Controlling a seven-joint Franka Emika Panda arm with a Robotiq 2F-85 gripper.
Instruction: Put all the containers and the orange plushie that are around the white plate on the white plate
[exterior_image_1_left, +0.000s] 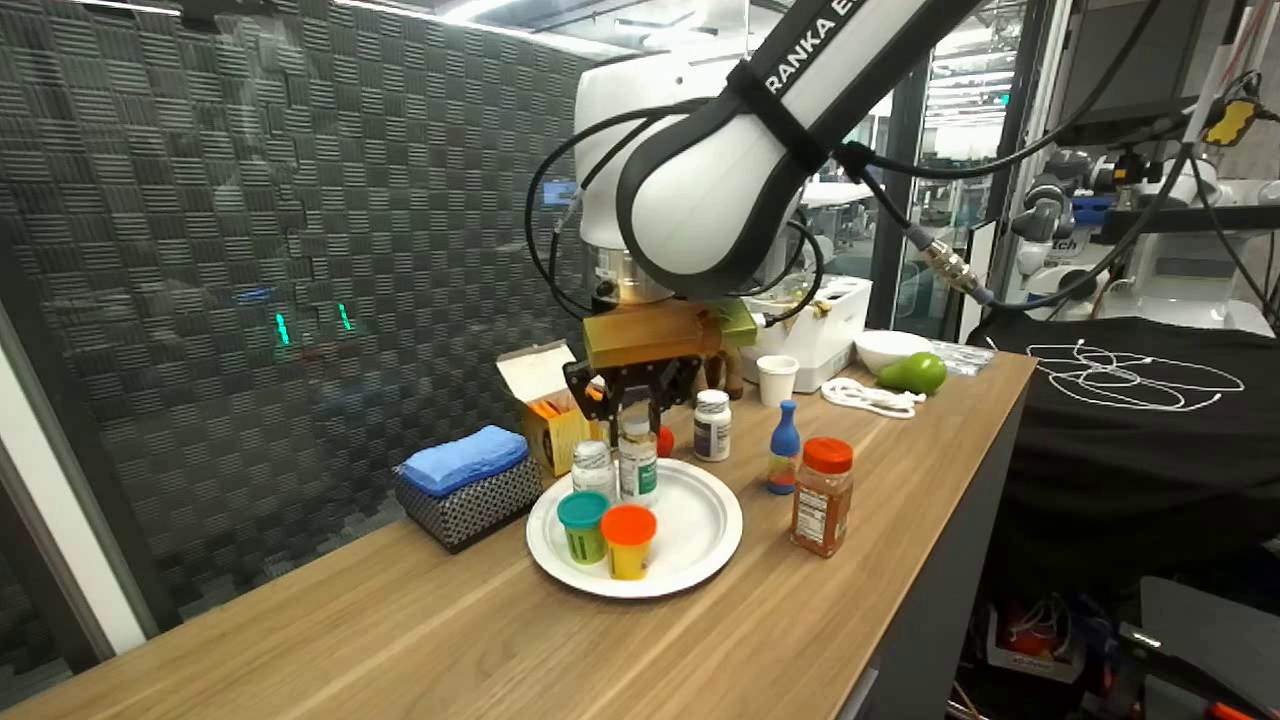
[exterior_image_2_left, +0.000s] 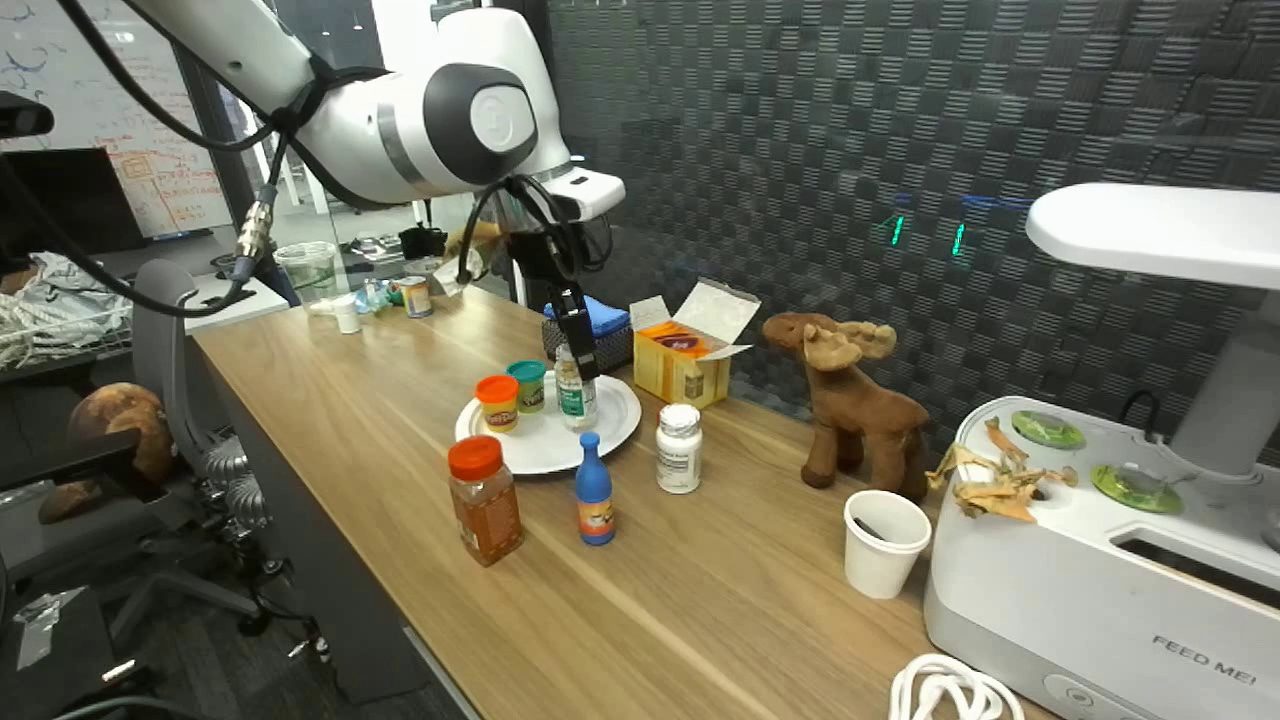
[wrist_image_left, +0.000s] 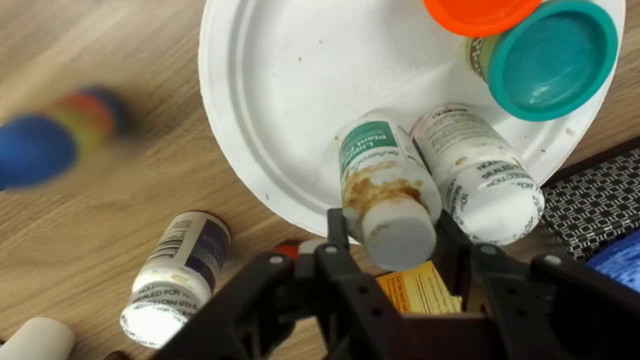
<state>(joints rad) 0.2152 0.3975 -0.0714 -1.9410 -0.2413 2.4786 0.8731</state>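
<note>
1. White plate (exterior_image_1_left: 695, 525) on a wood counter (exterior_image_1_left: 400, 640): a teal-lidded green cup (exterior_image_1_left: 585, 535) and an orange-lidded yellow cup (exterior_image_1_left: 628, 555) sit side by side on it, with a white lidded bottle (wrist_image_left: 467, 155) near them.
2. The gripper (wrist_image_left: 395, 227) has its fingers (wrist_image_left: 337, 227) closed on a green-labelled bottle (wrist_image_left: 382, 165), held upright over the plate; whether the base touches down cannot be told. The wrist view shows a brown stain below its cap.
3. A purple-labelled white bottle (exterior_image_1_left: 712, 428) stands off the plate in all three views, its purple panel facing an exterior view and the wrist camera.
4. A blue bottle (exterior_image_2_left: 595, 495) and a red-capped jar (exterior_image_2_left: 487, 505) stand off the plate in both exterior views; of the two, the wrist view catches the blue bottle, blurred.
5. The orange plushie (exterior_image_1_left: 666, 441), just beyond the rim, is partly hidden behind the green-labelled bottle in an exterior view; the wrist view gives a sliver beside the gripper.
6. A brown toy moose (exterior_image_2_left: 855, 415) shows nearly whole in an exterior view, near a paper cup (exterior_image_2_left: 880, 562); a green fruit (exterior_image_1_left: 915, 372) appears in an exterior view.
</note>
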